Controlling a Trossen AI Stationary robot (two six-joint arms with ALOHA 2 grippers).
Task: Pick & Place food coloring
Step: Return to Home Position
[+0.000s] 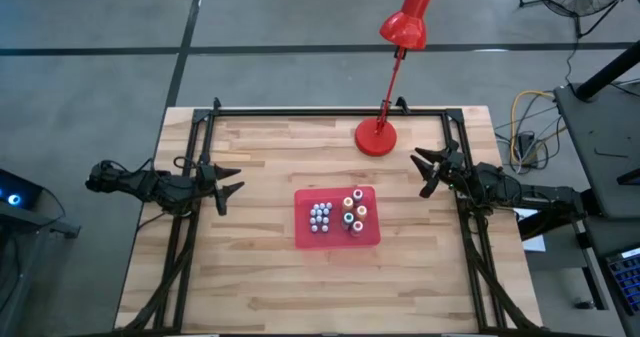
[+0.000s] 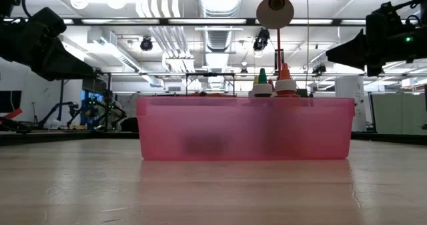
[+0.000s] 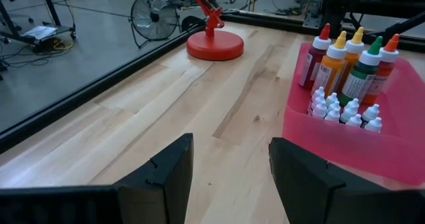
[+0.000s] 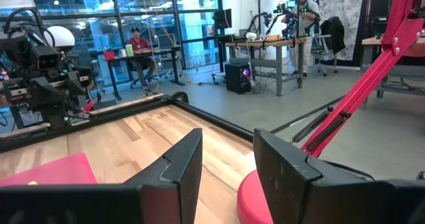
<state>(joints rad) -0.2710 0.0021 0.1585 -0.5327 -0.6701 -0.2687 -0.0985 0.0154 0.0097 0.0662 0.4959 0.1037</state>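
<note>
The food coloring bottles stand upright inside a red tray (image 1: pixel 370 237) at the table's middle: a cluster of tiny white-capped bottles (image 1: pixel 320 217) and several larger coloured ones (image 1: pixel 354 209). The left wrist view shows the small bottles (image 3: pixel 342 111) and the tall ones (image 3: pixel 348 64) in the tray (image 3: pixel 319 134). In the low view only the coloured caps (image 2: pixel 273 83) rise above the tray wall (image 2: pixel 243 128). My left gripper (image 1: pixel 232 180) (image 3: pixel 229 167) hovers open, left of the tray. My right gripper (image 1: pixel 428 172) (image 4: pixel 228 159) hovers open to the tray's right, near the lamp base.
A red desk lamp stands on its round base (image 1: pixel 376 136) at the table's far side, its arm leaning toward its head (image 1: pixel 407 17). A black frame (image 1: pixel 330 110) borders the table's far and side edges. Bare wood (image 1: pixel 300 292) lies on the tray's near side. One person sits at a desk far back (image 4: pixel 137 41) and another stands at a table.
</note>
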